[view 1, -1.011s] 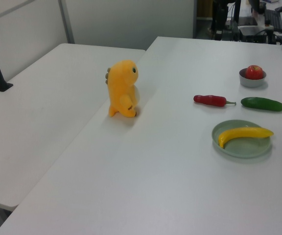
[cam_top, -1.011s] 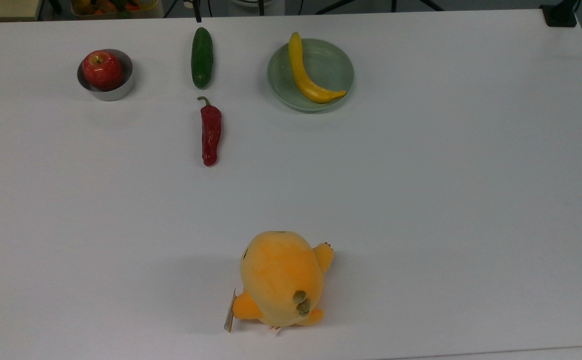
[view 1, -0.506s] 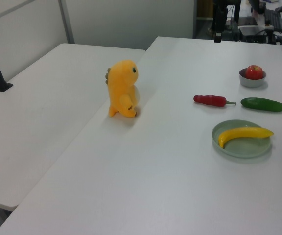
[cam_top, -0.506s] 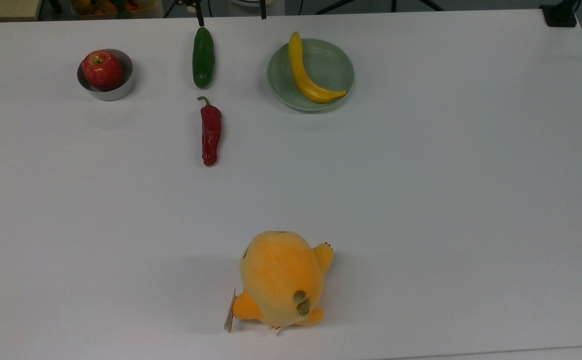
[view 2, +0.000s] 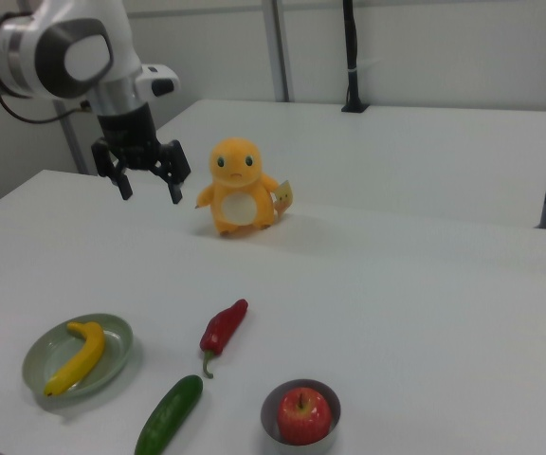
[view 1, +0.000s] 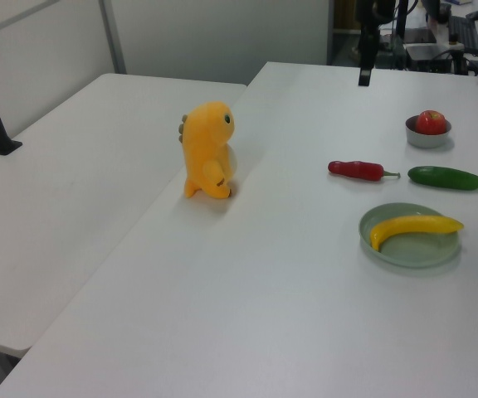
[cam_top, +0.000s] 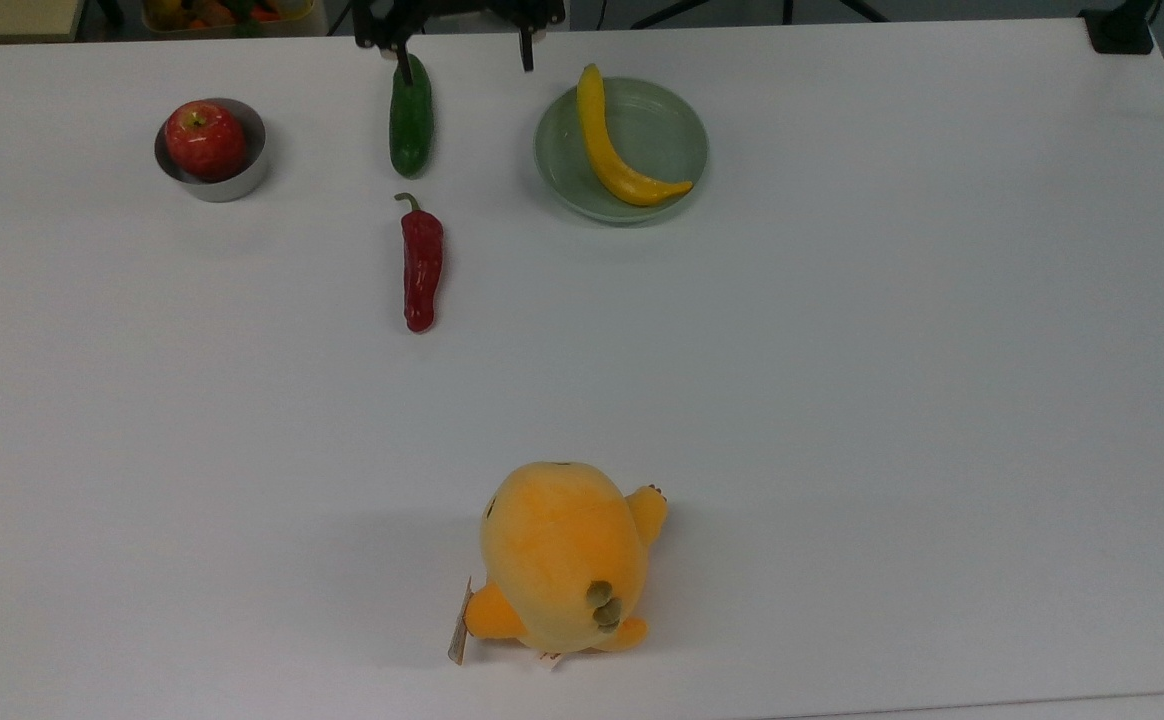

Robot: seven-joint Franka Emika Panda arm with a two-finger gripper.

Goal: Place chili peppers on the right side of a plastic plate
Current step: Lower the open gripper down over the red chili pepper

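The gripper (view 2: 147, 188) hangs in the air above the desk (cam_top: 842, 400), fingers spread apart and empty; the right view shows part of its arm, while the top view shows the fingertips at the far edge above the cucumber (cam_top: 410, 118). The chili pepper lies flat on the desk, stem toward the cucumber, well apart from the plastic plate (cam_top: 670, 130), which holds a banana (cam_top: 612, 150). An apple (cam_top: 204, 139) sits in a metal bowl (cam_top: 232, 185). An orange plush toy (cam_top: 562, 555) stands near the top view's bottom edge
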